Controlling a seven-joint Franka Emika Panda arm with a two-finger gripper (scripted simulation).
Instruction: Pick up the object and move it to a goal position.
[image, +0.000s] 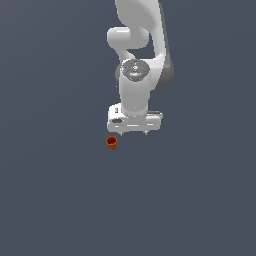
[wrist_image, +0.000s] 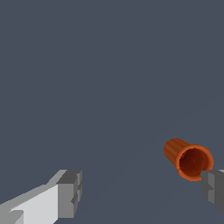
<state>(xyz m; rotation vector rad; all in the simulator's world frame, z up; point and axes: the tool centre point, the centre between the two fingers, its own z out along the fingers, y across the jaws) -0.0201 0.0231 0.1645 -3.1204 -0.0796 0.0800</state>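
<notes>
Standing upright on the flat grey-blue floor (image: 55, 200), a small orange-red cup (image: 112, 143), rim and dark open mouth plain in the wrist view (wrist_image: 189, 159), just below and toward the exterior view's left of the white gripper (image: 134, 133). Jaws spread wide, nothing held, one grey fingertip (wrist_image: 70, 192) well apart from the cup, the other (wrist_image: 213, 189) just beside its rim. Above, the white arm (image: 135, 80), pointed straight down.
</notes>
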